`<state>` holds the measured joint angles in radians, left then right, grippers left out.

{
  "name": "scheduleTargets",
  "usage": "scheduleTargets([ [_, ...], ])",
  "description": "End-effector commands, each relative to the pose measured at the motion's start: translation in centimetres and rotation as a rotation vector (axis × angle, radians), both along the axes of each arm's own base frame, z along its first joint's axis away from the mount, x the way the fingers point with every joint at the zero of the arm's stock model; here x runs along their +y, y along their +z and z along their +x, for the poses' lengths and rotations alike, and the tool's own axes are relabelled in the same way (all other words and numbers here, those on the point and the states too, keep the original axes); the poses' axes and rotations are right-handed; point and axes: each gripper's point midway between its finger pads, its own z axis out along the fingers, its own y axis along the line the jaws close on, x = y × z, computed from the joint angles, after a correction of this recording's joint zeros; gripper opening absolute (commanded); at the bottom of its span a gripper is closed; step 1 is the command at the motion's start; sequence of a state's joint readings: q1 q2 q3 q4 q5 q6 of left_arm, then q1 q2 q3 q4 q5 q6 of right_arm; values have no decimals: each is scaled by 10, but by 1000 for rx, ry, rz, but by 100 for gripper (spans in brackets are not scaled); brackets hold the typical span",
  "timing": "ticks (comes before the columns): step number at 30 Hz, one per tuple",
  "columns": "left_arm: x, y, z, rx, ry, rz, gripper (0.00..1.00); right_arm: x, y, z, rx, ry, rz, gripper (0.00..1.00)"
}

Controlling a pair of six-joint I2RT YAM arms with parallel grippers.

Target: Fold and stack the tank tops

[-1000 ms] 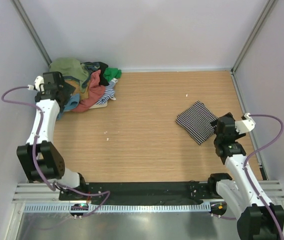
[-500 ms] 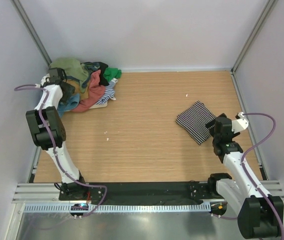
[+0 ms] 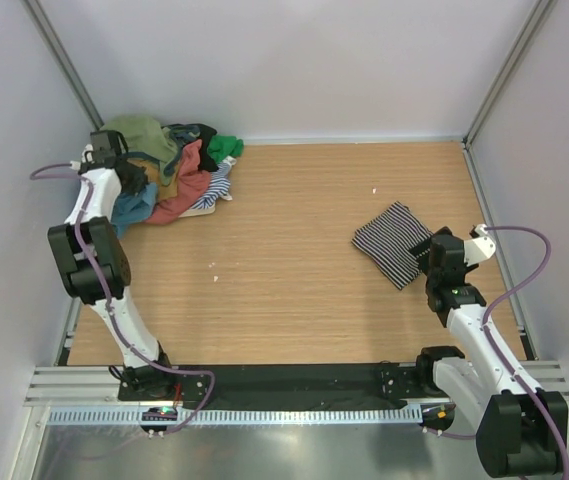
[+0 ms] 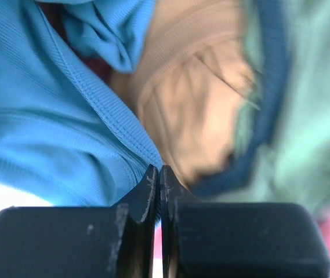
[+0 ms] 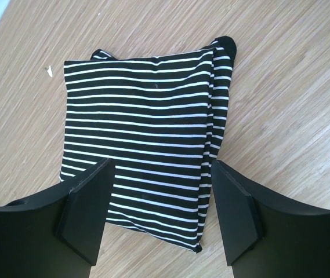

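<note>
Right pincer (image 5: 160,164) beside striped top (image 5: 141,133), diagonal

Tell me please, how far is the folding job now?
Done: one striped tank top lies folded by the open right tool. In hand: the left tool appears shut on the hem of the teal-blue tank top. Left: the pile of unfolded tops; no stack yet.
</note>
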<state>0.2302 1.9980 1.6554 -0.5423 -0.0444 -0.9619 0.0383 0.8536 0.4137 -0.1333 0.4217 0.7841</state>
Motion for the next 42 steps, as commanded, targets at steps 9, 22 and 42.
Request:
scheduleTargets([
  [9,-64,255,-74,-605,-76,32,0,5,12,9,-54,35,-6,73],
  [22,-185,444,-254,-1177,-358,-167,0,14,12,15,-69,88,3,72],
  [42,-385,274,-233,-718,-815,40,0,24,6,19,-48,146,7,72],
])
